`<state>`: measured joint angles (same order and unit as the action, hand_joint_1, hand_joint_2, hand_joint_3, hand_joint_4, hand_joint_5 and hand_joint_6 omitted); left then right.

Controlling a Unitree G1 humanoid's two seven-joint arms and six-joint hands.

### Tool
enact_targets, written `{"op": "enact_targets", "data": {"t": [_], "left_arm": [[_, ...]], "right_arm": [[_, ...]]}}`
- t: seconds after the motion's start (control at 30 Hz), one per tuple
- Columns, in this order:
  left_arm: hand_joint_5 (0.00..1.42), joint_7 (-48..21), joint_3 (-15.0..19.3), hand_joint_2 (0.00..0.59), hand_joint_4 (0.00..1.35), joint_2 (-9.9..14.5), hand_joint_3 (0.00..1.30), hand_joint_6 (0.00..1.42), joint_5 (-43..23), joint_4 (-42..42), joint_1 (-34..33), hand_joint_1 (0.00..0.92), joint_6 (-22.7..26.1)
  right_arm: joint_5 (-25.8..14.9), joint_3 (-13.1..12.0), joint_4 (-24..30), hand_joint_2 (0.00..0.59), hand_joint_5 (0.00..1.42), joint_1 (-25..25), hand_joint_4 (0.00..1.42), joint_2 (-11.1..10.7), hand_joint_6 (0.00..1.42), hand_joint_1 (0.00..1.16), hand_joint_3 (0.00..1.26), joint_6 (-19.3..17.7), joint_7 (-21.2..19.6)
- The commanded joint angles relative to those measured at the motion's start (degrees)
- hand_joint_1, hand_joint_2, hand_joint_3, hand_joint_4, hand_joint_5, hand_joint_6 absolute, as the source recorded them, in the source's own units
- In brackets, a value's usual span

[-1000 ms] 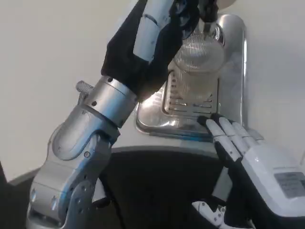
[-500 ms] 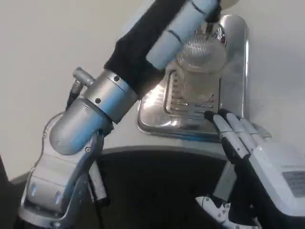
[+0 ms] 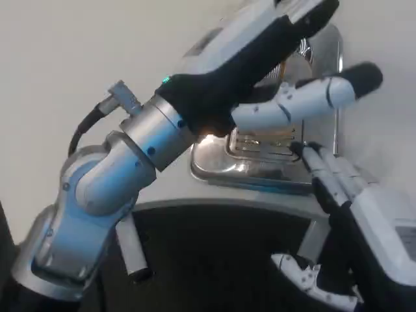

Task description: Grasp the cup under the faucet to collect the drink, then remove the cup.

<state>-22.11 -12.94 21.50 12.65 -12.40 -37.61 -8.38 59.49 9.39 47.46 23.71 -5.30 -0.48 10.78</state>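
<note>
My left hand (image 3: 260, 45) reaches across the picture to the upper right and covers the clear cup, so I cannot make the cup out behind it. One white finger with a black tip (image 3: 312, 97) stretches straight out to the right, past where the cup stood. I see nothing gripped in that hand. The shiny drip tray (image 3: 253, 166) with its grille lies just below the hand. My right hand (image 3: 338, 185) lies at the lower right, fingers straight and pointing up at the tray's front right edge, holding nothing.
The polished far end of the tray shows at the top right. The white table (image 3: 65, 65) spreads to the left. A dark edge (image 3: 214, 247) runs below the tray, near my body.
My left forearm has rolled and the hand has swung down from the faucet's top to lie in front of the cup. The right hand has edged slightly right and higher in the picture.
</note>
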Motion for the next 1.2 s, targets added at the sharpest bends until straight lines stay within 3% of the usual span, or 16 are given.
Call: {"op": "enact_targets", "data": {"t": [0.03,0.2,0.33,0.37,0.4,0.43,0.47,0.5,0.8,1.2], "left_arm": [[0.00,0.44,-2.49,0.207,0.00,2.40,0.00,0.00,7.24,0.47,0.88,0.000,-6.16],[0.00,2.48,-1.86,0.209,0.00,3.97,0.00,0.00,10.46,3.09,1.71,0.000,-9.55],[0.00,3.18,-1.76,0.209,0.00,4.30,0.00,0.00,11.23,4.17,2.10,0.000,-11.25],[0.00,3.32,-1.78,0.210,0.00,4.25,0.00,0.00,11.38,4.21,2.25,0.000,-11.44],[0.00,3.39,-1.81,0.210,0.00,4.18,0.00,0.00,11.48,4.21,2.36,0.000,-11.53],[0.00,3.42,-1.82,0.210,0.00,4.13,0.00,0.00,11.53,4.21,2.42,0.000,-11.55],[0.00,3.42,-1.83,0.210,0.00,4.10,0.00,0.00,11.53,4.20,2.45,0.000,-11.58],[0.00,3.41,-1.83,0.210,0.00,4.08,0.00,0.00,11.52,4.22,2.47,0.000,-11.63],[0.00,3.26,-2.01,0.210,0.00,4.22,0.00,0.00,12.16,4.44,2.39,0.000,-11.94],[0.00,3.89,-1.79,0.210,0.00,3.72,0.00,0.00,13.58,3.24,3.26,0.000,-10.86]], "right_arm": [[-3.62,-0.39,0.18,0.314,0.08,-0.25,0.05,3.06,0.09,0.56,0.06,2.51,-1.27],[-7.17,-1.44,-0.43,0.320,0.11,-1.47,0.07,5.11,0.12,0.55,0.08,3.77,-3.14],[-9.97,-2.81,-1.61,0.265,0.10,-4.09,0.06,5.78,0.13,0.51,0.06,5.48,-3.19],[-10.65,-3.23,-1.93,0.266,0.08,-5.11,0.04,6.04,0.13,0.59,0.05,6.29,-3.07],[-11.13,-3.48,-2.12,0.260,0.09,-5.81,0.03,6.13,0.14,0.76,0.04,6.93,-2.99],[-11.71,-3.84,-2.25,0.238,0.07,-6.49,0.03,6.28,0.16,1.03,0.02,7.64,-2.96],[-12.21,-4.26,-2.25,0.210,0.07,-7.03,0.02,6.42,0.17,1.14,0.03,8.27,-3.07],[-12.69,-4.75,-2.17,0.197,0.07,-7.53,0.02,6.55,0.17,1.16,0.02,8.99,-3.23],[-16.12,-7.89,-2.47,0.157,0.04,-10.19,0.00,7.01,0.18,1.16,0.00,12.35,-4.44],[-17.99,-6.37,-9.30,0.134,0.03,-15.67,0.00,8.37,0.19,1.16,0.00,14.77,-9.15]]}}
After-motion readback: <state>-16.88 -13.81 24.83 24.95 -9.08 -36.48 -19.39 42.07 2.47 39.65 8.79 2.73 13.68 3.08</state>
